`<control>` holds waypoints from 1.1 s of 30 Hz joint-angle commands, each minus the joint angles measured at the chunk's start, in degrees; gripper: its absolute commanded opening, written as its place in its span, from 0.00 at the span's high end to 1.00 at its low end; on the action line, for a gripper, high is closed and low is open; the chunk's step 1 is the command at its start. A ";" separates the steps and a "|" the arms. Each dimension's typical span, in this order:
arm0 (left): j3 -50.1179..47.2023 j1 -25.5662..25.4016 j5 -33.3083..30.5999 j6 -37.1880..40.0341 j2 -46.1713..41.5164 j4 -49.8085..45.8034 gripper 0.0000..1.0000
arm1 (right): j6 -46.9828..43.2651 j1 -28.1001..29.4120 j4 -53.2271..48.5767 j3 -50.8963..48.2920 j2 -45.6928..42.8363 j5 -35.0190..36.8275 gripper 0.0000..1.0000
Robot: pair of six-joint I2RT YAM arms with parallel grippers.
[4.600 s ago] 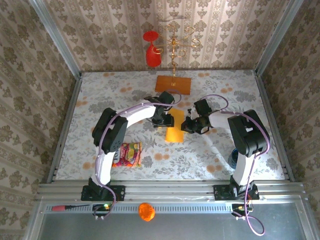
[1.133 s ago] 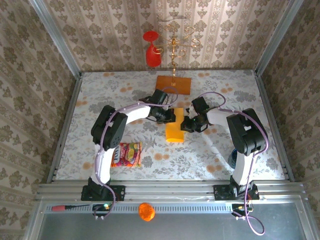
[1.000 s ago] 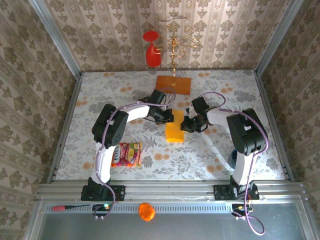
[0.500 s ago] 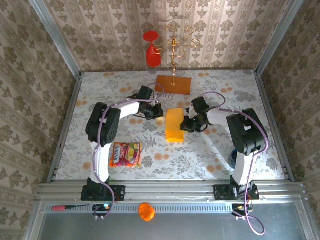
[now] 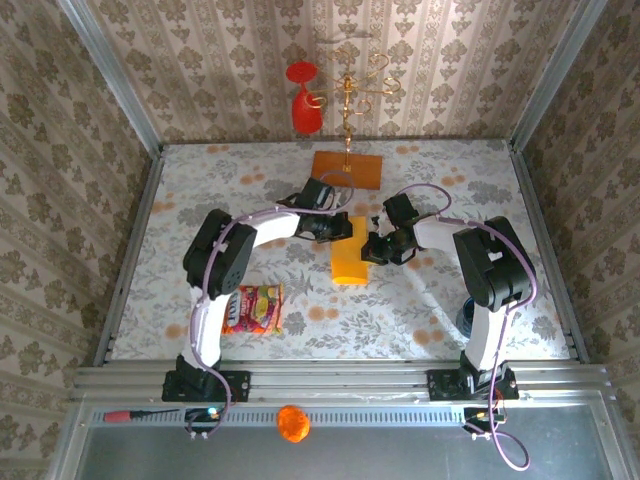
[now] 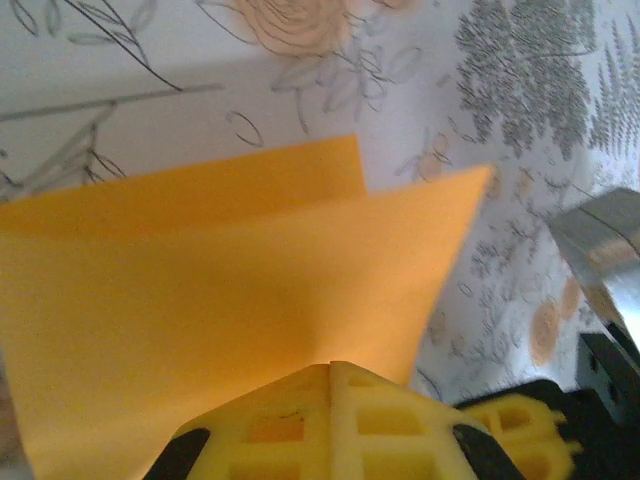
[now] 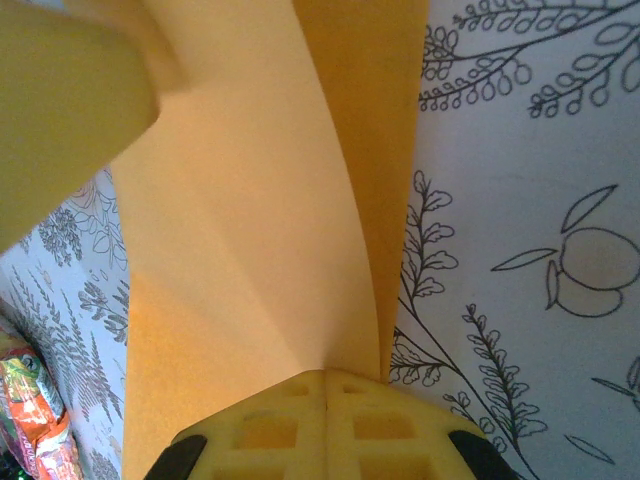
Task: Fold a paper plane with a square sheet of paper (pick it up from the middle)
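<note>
Floral table bears a snack packet and orange board.

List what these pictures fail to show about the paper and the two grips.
- Top external: far end of the square sheet of paper, covered by the left gripper.
- Left wrist: whether the shut jaws pinch or just press the sheet; the yellow fingers hide it.
- Right wrist: same for the right gripper; blurred yellow shape upper left, unidentifiable.

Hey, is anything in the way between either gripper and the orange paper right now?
Nothing visible is. The left gripper is shut over the paper and the right gripper is shut on it, at opposite edges.
</note>
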 commanded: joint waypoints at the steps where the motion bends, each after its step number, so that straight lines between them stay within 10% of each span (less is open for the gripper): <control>1: 3.02 2.01 1.06 -0.80 3.27 -0.10 1.00 | -0.93 -0.55 -9.37 -3.55 5.66 14.62 0.98; 18: 16.21 11.31 -0.46 3.12 10.72 -12.85 1.00 | -1.02 -0.48 -9.19 -3.53 5.65 14.63 0.98; 33: -3.31 0.55 -2.18 -0.43 -11.64 -12.48 1.00 | -0.87 -0.46 -8.94 -3.57 5.60 14.27 0.98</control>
